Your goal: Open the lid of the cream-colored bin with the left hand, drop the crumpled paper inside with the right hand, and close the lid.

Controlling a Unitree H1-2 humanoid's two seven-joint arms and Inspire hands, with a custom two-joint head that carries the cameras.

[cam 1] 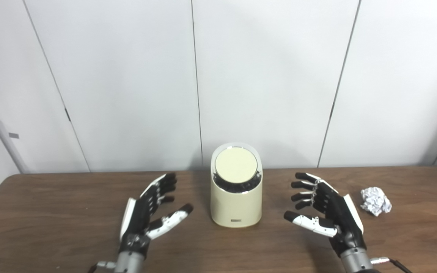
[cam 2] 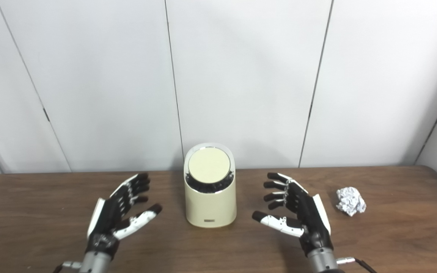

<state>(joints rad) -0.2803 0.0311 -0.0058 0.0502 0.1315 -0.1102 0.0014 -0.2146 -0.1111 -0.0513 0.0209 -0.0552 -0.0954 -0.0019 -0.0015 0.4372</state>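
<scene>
Cream bin [cam 1: 236, 204], round lid [cam 1: 236, 165] closed, between spread, empty left hand [cam 1: 147, 214] and right hand [cam 1: 326, 209]

Wooden table [cam 1: 51, 212] with cream bin [cam 1: 236, 204] and crumpled paper [cam 1: 376, 201]

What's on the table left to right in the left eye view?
left hand → cream-colored bin, lid closed → right hand → crumpled paper. Both hands are open and hold nothing.
</scene>
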